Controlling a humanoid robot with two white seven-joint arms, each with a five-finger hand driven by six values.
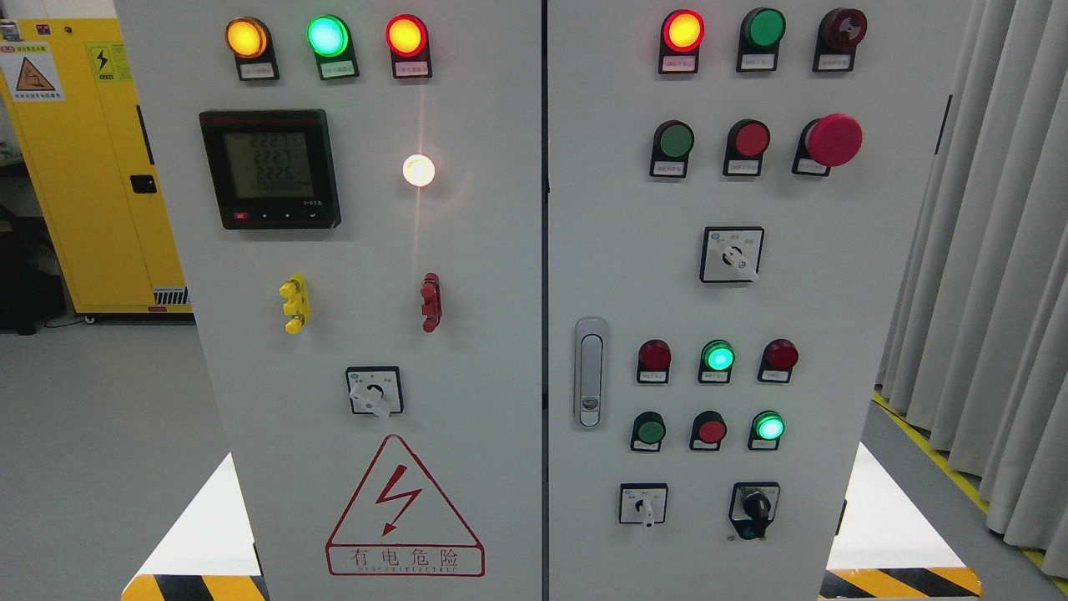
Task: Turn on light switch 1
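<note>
Grey control cabinet (501,334), lamps lit

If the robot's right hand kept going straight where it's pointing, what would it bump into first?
I can't tell: neither hand shows in this picture, so there's no pointing direction to follow. All that fills the view ahead is the grey cabinet with its lamps, buttons and switches.

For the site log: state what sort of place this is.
Likely an industrial electrical room or training lab. A tall grey control cabinet carries lit round indicator lamps and a red triangular high-voltage warning sign; a yellow metal safety cabinet stands behind.
</note>
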